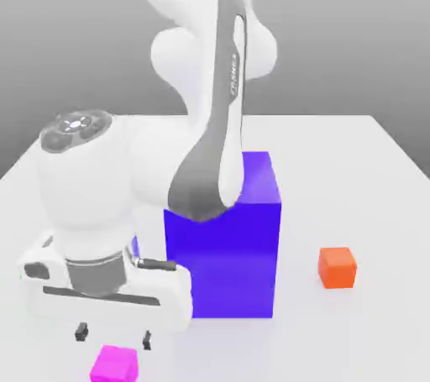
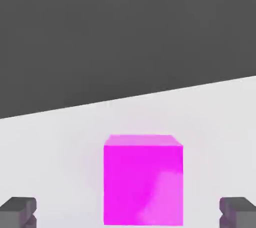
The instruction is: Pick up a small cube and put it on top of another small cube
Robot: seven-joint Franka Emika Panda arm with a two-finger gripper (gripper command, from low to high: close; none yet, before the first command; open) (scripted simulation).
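Hovering in the lower left of the exterior view, the gripper (image 1: 114,337) has its fingertips spread wide apart, pinching nothing, above the magenta cube (image 1: 115,364) at the bottom edge of the frame. The big blue-purple block (image 1: 222,259) stands on the white table (image 1: 336,338) near the centre of the exterior view, and the small orange cube (image 1: 337,268) sits at the right of the frame, well apart from the magenta one.

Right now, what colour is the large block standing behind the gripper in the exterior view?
The large block is deep blue; the exterior view shows it best.
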